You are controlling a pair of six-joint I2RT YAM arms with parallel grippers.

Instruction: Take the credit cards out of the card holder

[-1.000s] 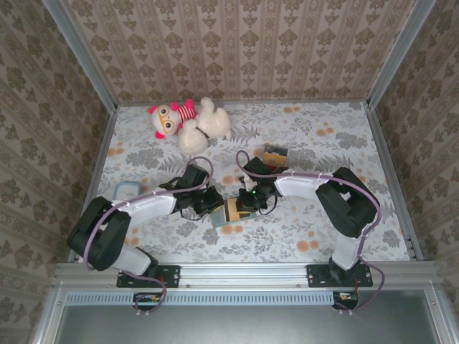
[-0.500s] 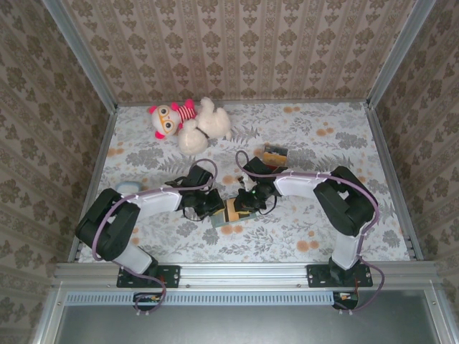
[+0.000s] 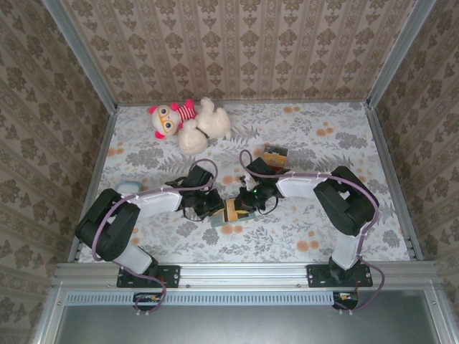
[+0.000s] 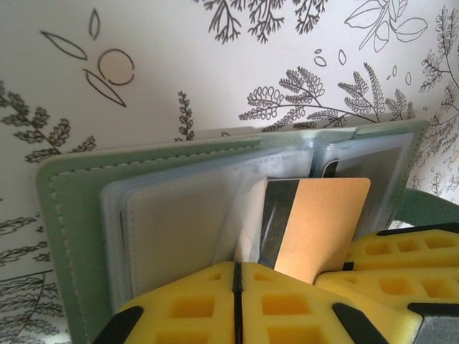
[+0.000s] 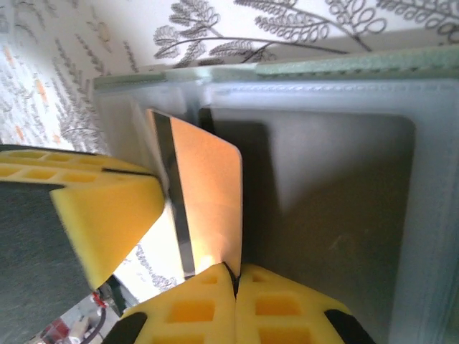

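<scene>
L hand (image 4: 237, 278): pads together, apparently nipping clear sleeve (image 4: 179, 215) of card holder (image 4: 72, 215) to pin it open on desk (image 4: 215, 64). R hand (image 5: 235, 278): clamped on near edge of tan credit card (image 5: 208, 190), which sits partly out of its pocket. Opposed grips should let the card slide w/o dragging the holder.
</scene>
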